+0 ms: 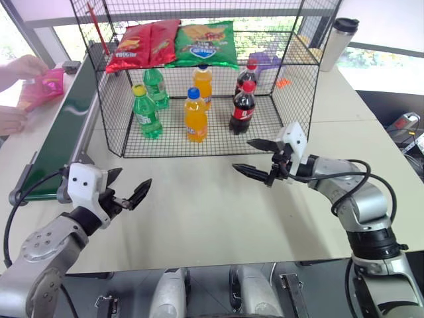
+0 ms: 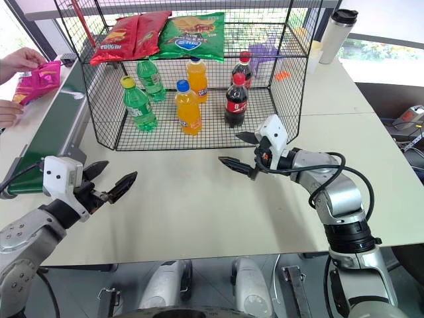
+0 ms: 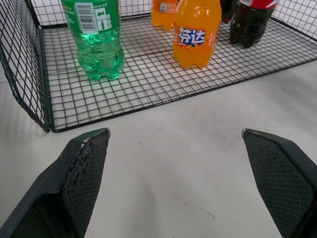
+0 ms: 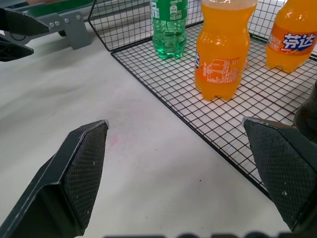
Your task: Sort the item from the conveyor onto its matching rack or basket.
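The item, a shiny magenta-pink chip bag (image 1: pixel 45 85), is at the far left beside the conveyor's far end, held in a person's hands (image 1: pixel 25 66). The conveyor (image 1: pixel 66 129) is a dark green belt running along the table's left side. The rack (image 1: pixel 112 112), a black wire cage, stands at mid-table. My left gripper (image 1: pixel 132 180) hovers open and empty over the white table near the conveyor's near end. My right gripper (image 1: pixel 242 155) is open and empty just before the rack's front edge. Both wrist views look between wide-spread fingers (image 3: pixel 84 168) (image 4: pixel 81 158) at the rack's floor.
Two red chip bags (image 1: pixel 142 43) and a green one (image 1: pixel 205 43) lie on the rack's upper shelf. Green, orange and cola bottles (image 1: pixel 195 116) stand on its floor. A steel flask (image 1: pixel 339 43) stands at the back right. Bare table (image 1: pixel 192 212) lies between my grippers.
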Available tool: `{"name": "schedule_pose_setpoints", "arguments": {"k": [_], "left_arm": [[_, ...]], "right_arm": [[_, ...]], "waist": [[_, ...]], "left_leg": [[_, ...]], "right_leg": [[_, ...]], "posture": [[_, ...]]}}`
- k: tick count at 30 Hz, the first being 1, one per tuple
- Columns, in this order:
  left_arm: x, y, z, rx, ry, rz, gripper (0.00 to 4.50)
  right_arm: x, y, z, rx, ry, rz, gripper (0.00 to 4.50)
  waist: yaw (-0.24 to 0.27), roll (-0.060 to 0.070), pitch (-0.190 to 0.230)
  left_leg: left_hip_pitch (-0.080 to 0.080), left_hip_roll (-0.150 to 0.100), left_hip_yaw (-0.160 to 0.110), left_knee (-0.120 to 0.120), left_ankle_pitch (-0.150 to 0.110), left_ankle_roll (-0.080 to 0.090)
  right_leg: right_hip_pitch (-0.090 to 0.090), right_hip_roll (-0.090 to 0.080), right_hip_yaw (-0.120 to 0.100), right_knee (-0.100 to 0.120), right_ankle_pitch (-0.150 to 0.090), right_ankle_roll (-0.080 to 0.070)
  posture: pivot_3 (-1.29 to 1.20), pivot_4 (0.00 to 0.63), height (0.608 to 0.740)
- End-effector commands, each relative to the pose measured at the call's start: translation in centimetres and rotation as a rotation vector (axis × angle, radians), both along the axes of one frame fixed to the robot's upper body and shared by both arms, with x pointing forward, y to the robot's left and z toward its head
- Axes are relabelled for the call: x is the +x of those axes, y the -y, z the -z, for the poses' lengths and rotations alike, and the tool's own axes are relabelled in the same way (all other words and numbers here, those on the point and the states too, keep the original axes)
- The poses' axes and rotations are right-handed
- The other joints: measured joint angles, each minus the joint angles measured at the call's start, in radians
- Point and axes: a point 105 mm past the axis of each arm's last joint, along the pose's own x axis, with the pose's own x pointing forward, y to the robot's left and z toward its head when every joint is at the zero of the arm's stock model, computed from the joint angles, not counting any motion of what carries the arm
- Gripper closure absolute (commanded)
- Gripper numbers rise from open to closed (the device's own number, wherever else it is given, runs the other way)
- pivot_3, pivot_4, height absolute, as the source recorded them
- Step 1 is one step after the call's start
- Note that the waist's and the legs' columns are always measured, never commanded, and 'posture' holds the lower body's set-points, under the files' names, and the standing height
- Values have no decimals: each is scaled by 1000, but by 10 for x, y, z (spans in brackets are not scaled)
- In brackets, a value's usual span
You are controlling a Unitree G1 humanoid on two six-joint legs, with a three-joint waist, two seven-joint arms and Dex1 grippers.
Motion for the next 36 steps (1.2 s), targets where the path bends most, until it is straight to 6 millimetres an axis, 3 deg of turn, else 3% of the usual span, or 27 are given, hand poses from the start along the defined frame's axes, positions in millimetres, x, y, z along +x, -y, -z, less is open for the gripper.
{"name": "schedule_pose_setpoints", "arguments": {"k": [1,29,33,36], "left_arm": [[2,-5,-14,29,72,-30,58],[4,-3,-18,27,101,-53,58],[5,-9,-40,-11,168,-89,58],[0,-42,-75,173,257,-186,58]], "right_arm": [[1,-1,-9,12,56,10,0],[12,2,1,-37,89,47,0],[13,1,-9,21,81,38,0],[5,-13,-37,163,48,-47,0]], "waist": [[0,0,0],[0,0,0],[0,0,0],[-3,0,0]], "left_leg": [[0,0,0,0,0,0],[0,0,0,0,0,0],[0,0,0,0,0,0],[0,0,0,1,0,0]], "right_leg": [[0,0,0,0,0,0],[0,0,0,0,1,1],[0,0,0,1,1,1],[0,1,0,1,1,1]], "posture": [[0,150,740],[0,150,740],[0,150,740],[0,150,740]]}}
